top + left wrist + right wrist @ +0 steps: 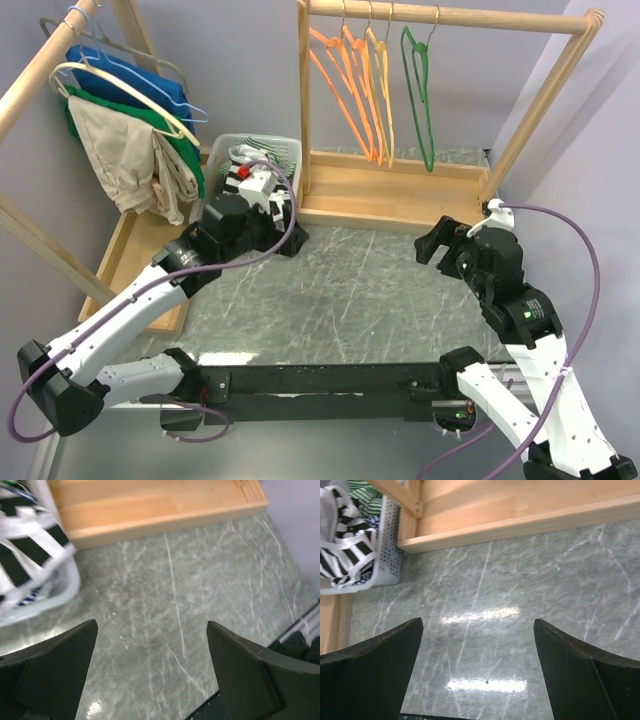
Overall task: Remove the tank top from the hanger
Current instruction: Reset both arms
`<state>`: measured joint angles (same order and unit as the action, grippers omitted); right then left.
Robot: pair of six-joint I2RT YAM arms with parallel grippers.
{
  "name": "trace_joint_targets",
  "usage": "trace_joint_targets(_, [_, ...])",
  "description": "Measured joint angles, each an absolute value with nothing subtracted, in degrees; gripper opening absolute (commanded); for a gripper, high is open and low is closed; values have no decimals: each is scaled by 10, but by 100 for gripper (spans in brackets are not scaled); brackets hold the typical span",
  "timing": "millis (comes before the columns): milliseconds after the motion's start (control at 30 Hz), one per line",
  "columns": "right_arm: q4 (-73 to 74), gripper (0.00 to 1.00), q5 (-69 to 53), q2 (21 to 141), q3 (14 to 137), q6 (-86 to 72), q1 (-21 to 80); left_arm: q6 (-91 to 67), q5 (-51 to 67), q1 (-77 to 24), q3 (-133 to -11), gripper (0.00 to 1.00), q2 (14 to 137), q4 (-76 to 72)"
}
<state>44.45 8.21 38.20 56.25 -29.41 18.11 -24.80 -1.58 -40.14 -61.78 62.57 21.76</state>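
Observation:
A beige garment (135,160) hangs on a cream hanger (120,88) at the front of the left wooden rack (45,75). A green garment (150,118) and a blue one (120,75) hang behind it. I cannot tell which of them is the tank top. My left gripper (288,238) is open and empty, high over the marble table right of the basket; in the left wrist view (152,626) only bare marble lies between its fingers. My right gripper (436,240) is open and empty over the table's right side, with bare marble between its fingers (477,622).
A white basket (290,150) with black-and-white striped clothes (30,545) stands between the racks, and it shows in the right wrist view (390,555). The right rack (440,15) carries three orange hangers (350,80) and a green hanger (420,85), all bare. Its wooden base (395,200) lies beyond both grippers.

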Motion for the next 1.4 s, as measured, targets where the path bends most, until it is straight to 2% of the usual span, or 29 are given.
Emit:
trace_joint_targets(200, [425,100,114,378,524,-288,181,-263,-13,-461,-568,96,612,204])
trace_joint_targets(667, [342,100,159,379,445,-276,181,-263,-32,-533,-558,96,580,159])
trace_joint_targets(1067, [266,100,261,376,407,-249,181,-261,-44,-539,-554,96,580,155])
trace_joint_targets(1400, [232,100,259,377,386,-190,171,-257,-38,-539,-554,96,581,145])
